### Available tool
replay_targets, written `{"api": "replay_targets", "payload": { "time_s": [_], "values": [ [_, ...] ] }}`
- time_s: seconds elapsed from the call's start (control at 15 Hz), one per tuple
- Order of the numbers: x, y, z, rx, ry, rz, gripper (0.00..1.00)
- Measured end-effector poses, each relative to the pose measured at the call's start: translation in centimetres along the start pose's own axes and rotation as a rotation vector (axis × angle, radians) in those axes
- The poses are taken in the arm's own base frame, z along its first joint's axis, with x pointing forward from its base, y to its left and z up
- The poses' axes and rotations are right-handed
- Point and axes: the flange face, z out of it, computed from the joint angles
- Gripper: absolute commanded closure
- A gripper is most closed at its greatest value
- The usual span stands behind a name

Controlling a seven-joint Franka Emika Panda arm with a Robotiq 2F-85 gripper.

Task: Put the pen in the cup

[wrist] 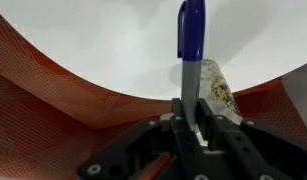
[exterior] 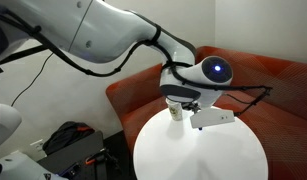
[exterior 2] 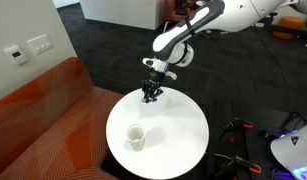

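Note:
My gripper (wrist: 189, 108) is shut on the pen (wrist: 190, 35), a slim pen with a blue cap and grey barrel that sticks out past the fingertips. In an exterior view the gripper (exterior 2: 151, 96) hangs well above the far edge of the round white table (exterior 2: 178, 130). The white paper cup (exterior 2: 136, 135) stands upright on the table, nearer the sofa and apart from the gripper. In the wrist view the cup (wrist: 219, 88) with its dark greenish mark shows just right of the pen, partly hidden by a finger. In an exterior view the gripper (exterior: 178, 104) is well above the table.
An orange sofa (exterior 2: 43, 105) curves round the table; it also shows in an exterior view (exterior: 263, 75). Dark carpet (exterior 2: 123, 45) lies beyond the table. Black equipment and cables (exterior: 73, 145) sit on a black stand beside the table.

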Motion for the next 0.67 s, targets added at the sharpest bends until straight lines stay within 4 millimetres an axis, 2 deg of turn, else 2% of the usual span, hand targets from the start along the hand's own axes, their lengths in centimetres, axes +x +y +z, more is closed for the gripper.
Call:
{"api": "replay_targets", "payload": {
  "time_s": [0.67],
  "values": [
    [2.4, -1.5, 1.5, 0.1, 0.202, -0.207, 0.95]
  ]
}}
